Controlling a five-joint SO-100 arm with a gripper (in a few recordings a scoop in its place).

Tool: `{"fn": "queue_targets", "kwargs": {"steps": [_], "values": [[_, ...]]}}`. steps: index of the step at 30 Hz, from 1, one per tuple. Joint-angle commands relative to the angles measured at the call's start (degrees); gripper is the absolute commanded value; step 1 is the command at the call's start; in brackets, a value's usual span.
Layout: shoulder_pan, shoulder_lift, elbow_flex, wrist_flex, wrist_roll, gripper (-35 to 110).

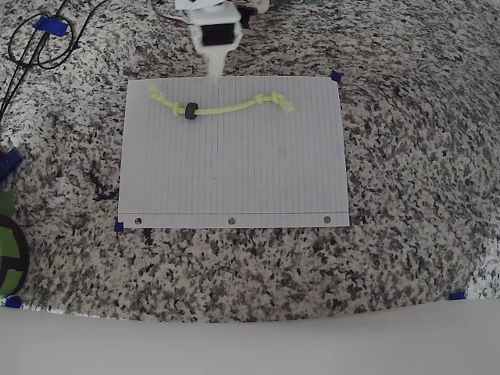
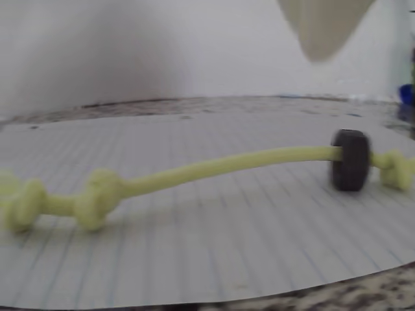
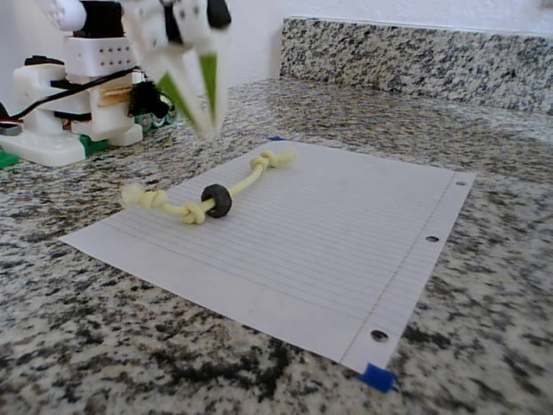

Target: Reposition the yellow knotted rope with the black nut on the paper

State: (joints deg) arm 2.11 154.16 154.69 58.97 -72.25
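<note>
The yellow knotted rope (image 1: 230, 108) lies across the far part of the paper (image 1: 234, 180), with knots at both ends. The black nut (image 1: 190, 111) is threaded on it near its left end in the overhead view. My gripper (image 1: 214, 74) hangs over the paper's far edge, just behind the rope and apart from it, shut with nothing in it. The wrist view looks low along the rope (image 2: 214, 170) with the nut (image 2: 350, 160) standing upright at the right. In the fixed view the gripper (image 3: 207, 130) hovers above and behind the rope (image 3: 251, 181) and nut (image 3: 217, 201).
Blue tape bits (image 1: 337, 76) mark the paper's corners on the granite counter. A thin black cable loop (image 1: 39, 43) lies at the far left. A green and black object (image 1: 8, 250) sits at the left edge. The arm's base (image 3: 69, 112) stands behind the paper.
</note>
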Motion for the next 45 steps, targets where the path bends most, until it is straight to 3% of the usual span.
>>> {"fn": "queue_targets", "kwargs": {"steps": [1,6,18,29,45], "values": [[-3.08,8.26,-0.18,5.36,-0.09,0],[-5.62,17.49,0.53,9.76,-0.53,0],[-4.04,30.67,10.46,12.66,-16.61,0],[-1.32,41.13,20.21,12.48,-17.14,0],[1.76,41.13,25.75,10.81,-16.96,0]]}}
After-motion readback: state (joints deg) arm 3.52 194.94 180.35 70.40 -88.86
